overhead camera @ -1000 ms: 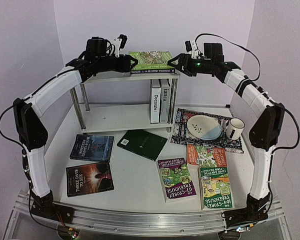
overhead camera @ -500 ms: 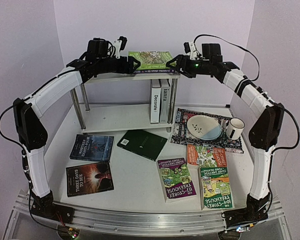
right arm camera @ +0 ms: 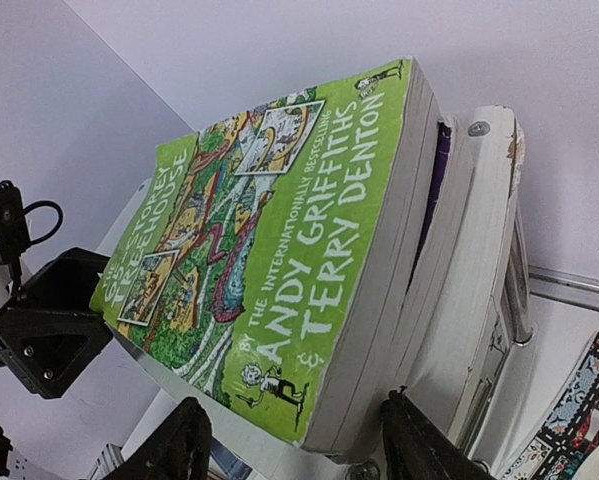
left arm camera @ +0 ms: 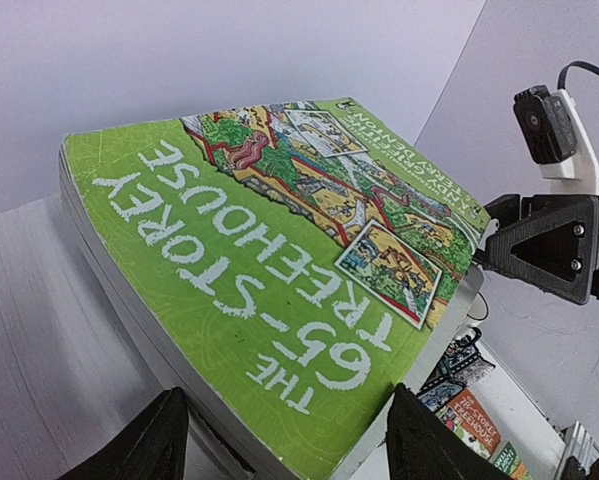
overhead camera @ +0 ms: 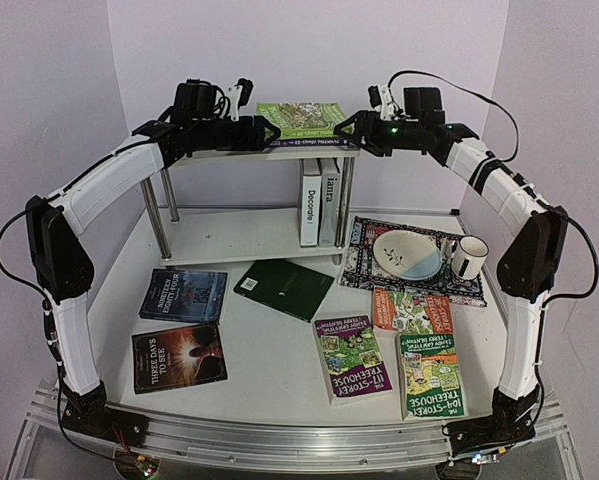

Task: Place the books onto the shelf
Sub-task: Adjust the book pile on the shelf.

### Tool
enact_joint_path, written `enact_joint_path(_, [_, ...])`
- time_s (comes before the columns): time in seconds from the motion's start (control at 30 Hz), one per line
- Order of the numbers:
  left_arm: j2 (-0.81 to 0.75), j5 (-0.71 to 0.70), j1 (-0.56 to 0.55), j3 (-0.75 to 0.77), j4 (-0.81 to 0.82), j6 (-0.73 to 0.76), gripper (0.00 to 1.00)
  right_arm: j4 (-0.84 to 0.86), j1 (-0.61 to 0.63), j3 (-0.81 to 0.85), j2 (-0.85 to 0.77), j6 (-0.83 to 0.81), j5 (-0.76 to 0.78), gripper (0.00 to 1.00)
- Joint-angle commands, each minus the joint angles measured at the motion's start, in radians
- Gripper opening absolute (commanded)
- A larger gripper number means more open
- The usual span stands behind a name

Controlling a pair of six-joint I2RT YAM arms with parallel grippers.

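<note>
White top board of the shelf (overhead camera: 219, 152) from the overhead camera, and both arms are up there at once. The left gripper (overhead camera: 264, 132) and the right gripper (overhead camera: 344, 125) face each other, and the 65-Storey Treehouse paperback (overhead camera: 301, 118) lies flat between their tips on a short stack. Below the grippers, on the lower board, "Decorate" (overhead camera: 308, 205) and "ianra" (overhead camera: 330, 198) stand upright side by side at the right legs. Well below and in front of both tools, books lie flat on the table: a dark green book (overhead camera: 284, 288), two dark-covered books (overhead camera: 183, 295) and three more Treehouse paperbacks (overhead camera: 352, 358). Under the right arm sits a patterned mat (overhead camera: 379, 272) with a plate (overhead camera: 406, 252) and a mug (overhead camera: 467, 257).

Over to the left wrist: the green cover fills the view straight ahead, its near corner sitting between the two black fingers (left arm camera: 159, 440). The jaws are spread wide to either side of it, not pressing. The other gripper waits beyond the book's far end.

Right wrist now: same story. The paperback's end reaches in between the fingers (right arm camera: 419, 445), jaws apart and off the pages, a purple-edged book just under it, the shelf board beneath.
</note>
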Motion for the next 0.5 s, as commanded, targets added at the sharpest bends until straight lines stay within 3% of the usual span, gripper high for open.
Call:
enact_joint_path(0.0, [-0.023,0.102,-0.001,0.039,0.002,-0.035,0.69,0.005,0.006,0.018,-0.047,0.009,-0.065,0.58])
enact_joint_path(0.47, [-0.038,0.185,0.000,0.028,0.001,-0.085,0.69,0.006,0.006,-0.018,-0.097,0.002,-0.069,0.58])
